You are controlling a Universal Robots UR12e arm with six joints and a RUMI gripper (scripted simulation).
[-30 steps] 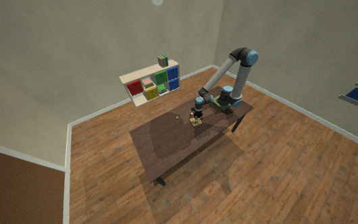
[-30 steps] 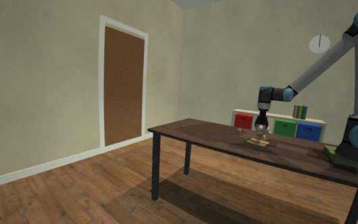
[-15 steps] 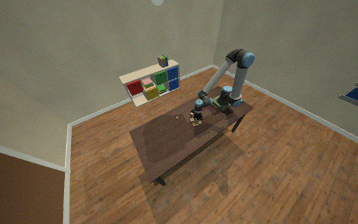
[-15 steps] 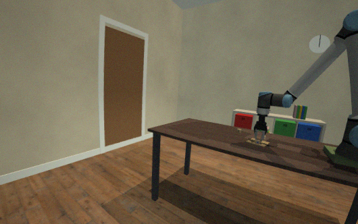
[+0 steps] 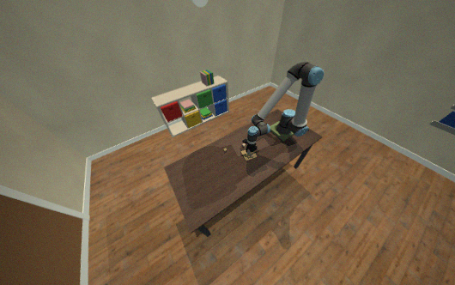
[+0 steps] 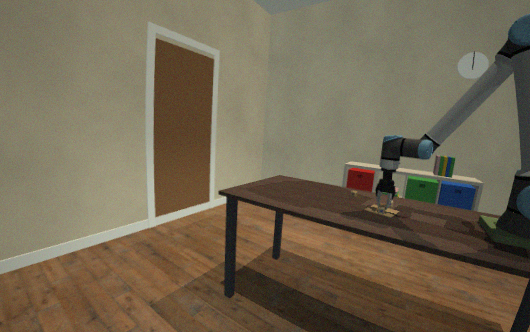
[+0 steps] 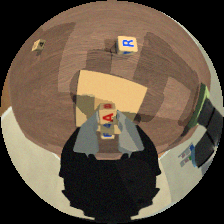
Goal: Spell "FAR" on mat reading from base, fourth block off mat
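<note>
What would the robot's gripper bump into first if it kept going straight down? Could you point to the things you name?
Probably the tan mat (image 7: 112, 90) on the table, with the A block (image 7: 107, 118) in the gripper (image 5: 249, 155) (image 6: 383, 211) (image 7: 107, 110) touching first. I can't tell how small the gap is.

"What stood against the wall?"
"A pale shelf unit (image 5: 190, 91) (image 6: 412, 172), upper left of centre in the top view, with red, green, yellow and blue bins."
"And the door?"
"A brown door (image 6: 183, 130) in a white frame, left of centre in the exterior view."
"The floor (image 5: 365, 206) (image 6: 100, 280)?"
"Wooden planks, darkened by shadow beneath the table (image 5: 206, 180) (image 6: 300, 192)."
</note>
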